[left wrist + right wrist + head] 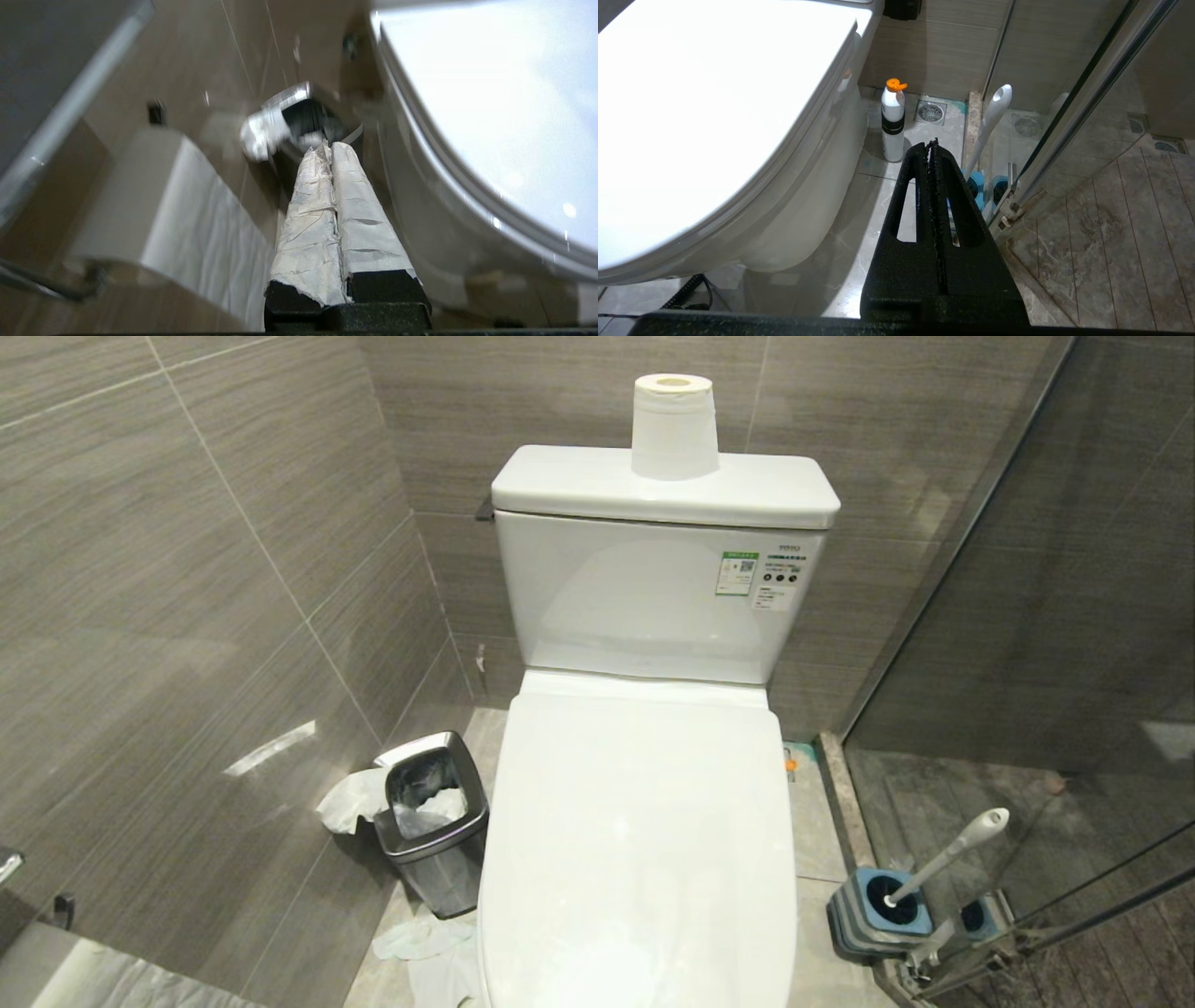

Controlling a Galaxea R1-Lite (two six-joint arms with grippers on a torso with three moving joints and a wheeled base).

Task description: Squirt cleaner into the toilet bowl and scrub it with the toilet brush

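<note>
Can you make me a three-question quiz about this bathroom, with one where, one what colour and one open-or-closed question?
1. Where is the toilet brush?
A. in its blue holder on the floor, on the robot's right of the toilet
B. on the tank
C. in the bin

2. What colour is the cap of the bottle on the floor?
A. green
B. orange
C. black

3. How is the toilet lid?
A. up
B. gone
C. down, covering the bowl

Answers: 1 A, its handle slants up out of the holder beside the glass wall. 2 B, the right wrist view shows an orange cap on the white bottle. 3 C, the white lid lies flat and hides the bowl.
</note>
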